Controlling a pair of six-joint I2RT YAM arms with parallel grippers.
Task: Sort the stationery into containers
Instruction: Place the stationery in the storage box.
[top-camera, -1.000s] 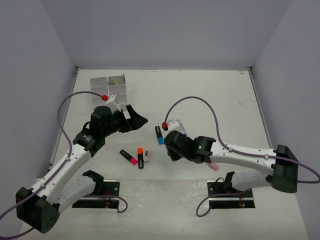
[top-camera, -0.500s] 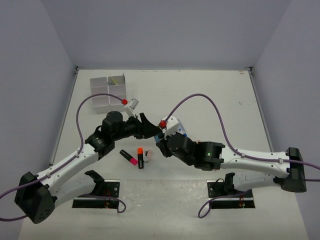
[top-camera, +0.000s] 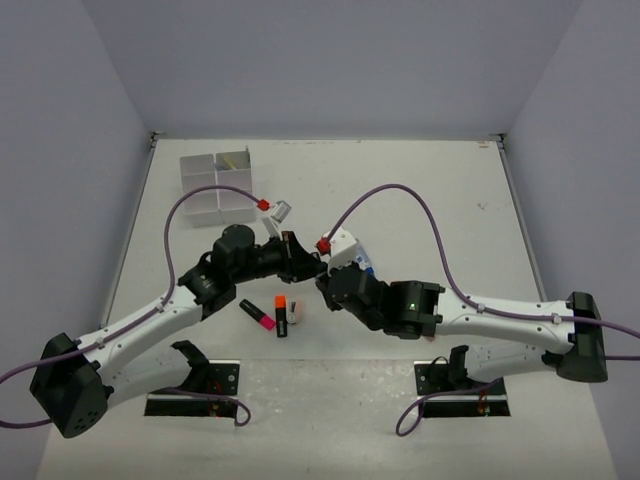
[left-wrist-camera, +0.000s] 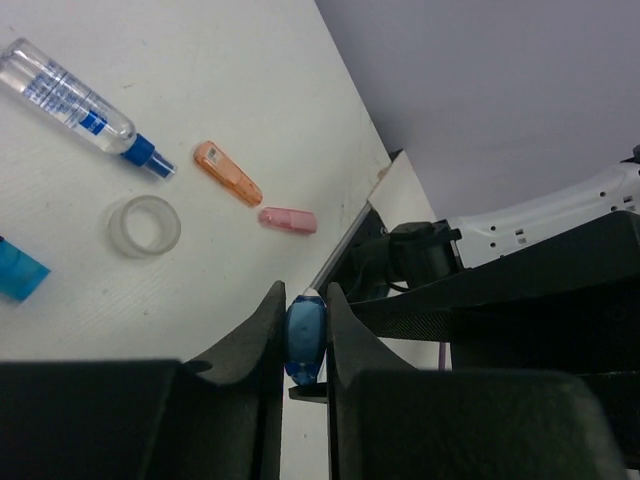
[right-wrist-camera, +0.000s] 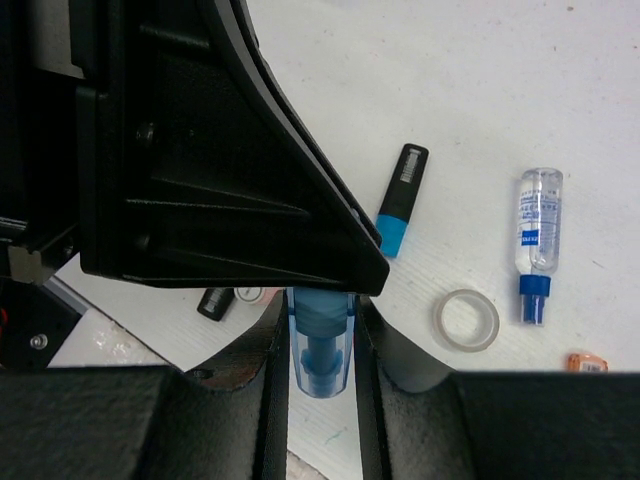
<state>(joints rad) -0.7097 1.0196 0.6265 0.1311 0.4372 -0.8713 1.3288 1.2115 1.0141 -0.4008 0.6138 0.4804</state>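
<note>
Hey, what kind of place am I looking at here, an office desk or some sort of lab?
Probably a robot lab test cell, not an office: a white table boxed in by plain walls, two robot arms bolted at its near edge, and a divided tray with loose stationery nearby.

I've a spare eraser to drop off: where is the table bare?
Bare: the white table's far strip, from the white divided tray to the right edge. Crowded: the centre, where left hand and right hand meet by the black highlighters.
</note>
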